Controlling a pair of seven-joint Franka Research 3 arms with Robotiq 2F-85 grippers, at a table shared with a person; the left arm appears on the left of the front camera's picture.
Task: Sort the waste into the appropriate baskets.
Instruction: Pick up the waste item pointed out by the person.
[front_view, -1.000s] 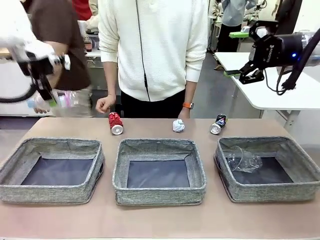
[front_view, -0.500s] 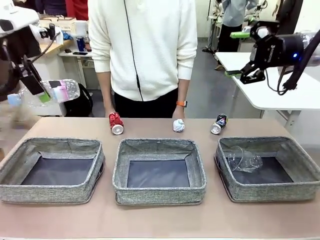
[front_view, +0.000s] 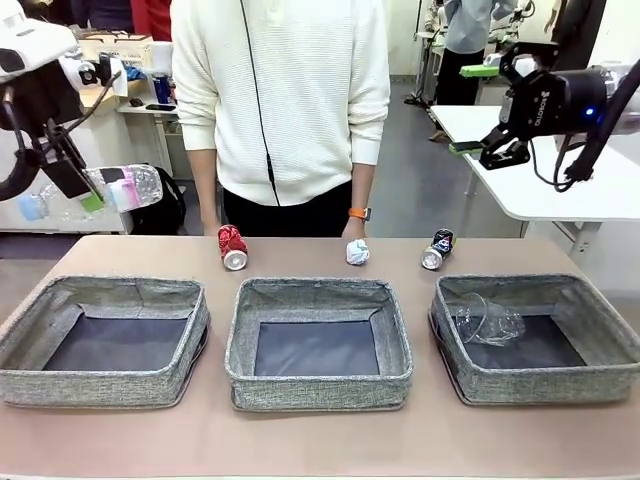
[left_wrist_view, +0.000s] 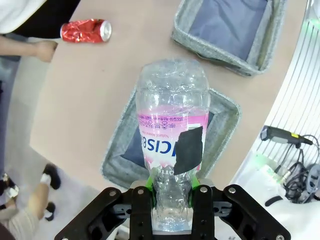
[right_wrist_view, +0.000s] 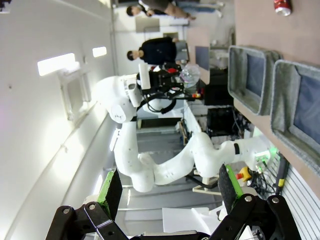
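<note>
While the left gripper (left_wrist_view: 172, 187) clamps the narrow end of a crinkled clear plastic bottle with a pink label (left_wrist_view: 172, 110), raised high over the left grey woven fabric basket (front_view: 110, 385), the right gripper (front_view: 472, 108) hangs wide apart and empty. On the tan surface (front_view: 300, 440) behind the baskets lie a crushed red can (front_view: 231, 246), a crumpled white paper ball (front_view: 357, 251) and a dark can (front_view: 436, 248). A clear plastic cup (front_view: 487, 322) lies in the right basket (front_view: 540, 385).
</note>
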